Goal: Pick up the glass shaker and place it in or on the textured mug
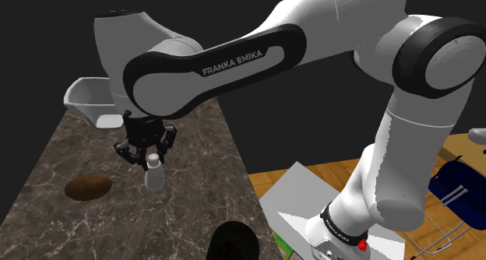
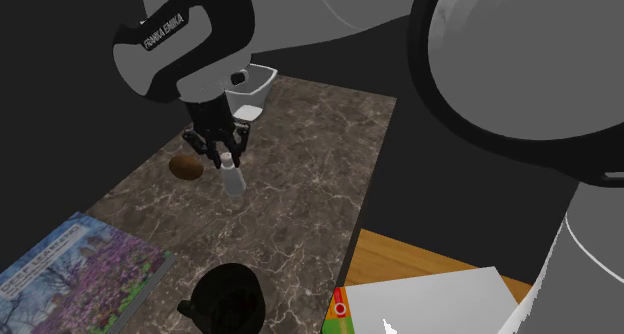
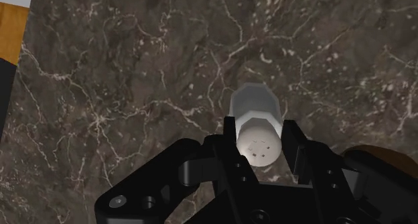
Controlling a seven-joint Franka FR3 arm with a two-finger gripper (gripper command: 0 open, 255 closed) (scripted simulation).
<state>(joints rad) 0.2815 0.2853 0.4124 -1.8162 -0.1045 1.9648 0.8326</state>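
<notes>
Shaker stands upright over the middle of the dark marbled tabletop, its long axis vertical, with the white perforated cap up and the pale body hanging below. The gripper is closed on it: in the wrist view the two black fingers press the cap from either side, and the faceted body points away towards the marble. I cannot tell whether its base touches the tabletop. The arm reaches from the stand at the tabletop's near right edge in the shoulder view, the elbow raised high, the lettered forearm running level across, and the hand turned straight down. The black mug sits at the near edge, well apart from the shaker. A brown lump lies near the left edge, beside the gripper, and a white bin occupies the far corner.
</notes>
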